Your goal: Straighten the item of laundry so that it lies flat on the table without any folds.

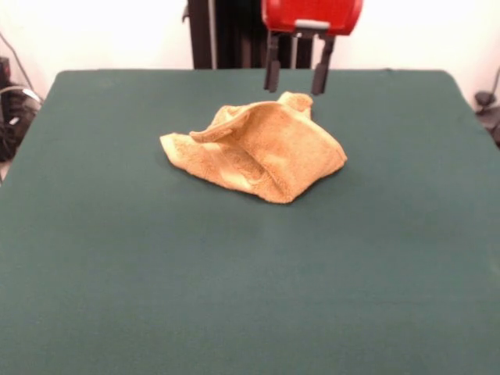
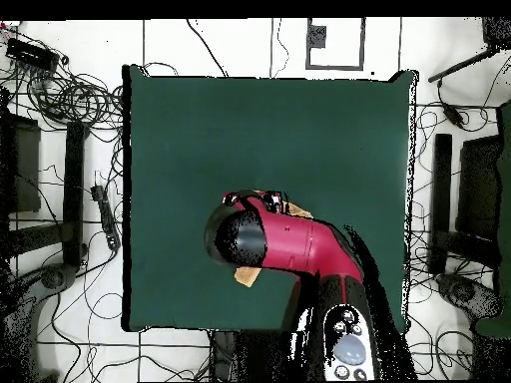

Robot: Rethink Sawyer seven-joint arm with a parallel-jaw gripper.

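Observation:
The item of laundry is a golden-orange towel, crumpled in a heap with raised folds, on the far middle of the green table. My gripper hangs open high above the towel, its two dark fingers apart with nothing between them. From overhead the red arm covers most of the towel; only small orange bits show beside the arm, and the gripper's fingers are hidden.
Green cloth stretches wide on all sides of the towel. Beyond the table's edges lie cables and dark stands on a white floor.

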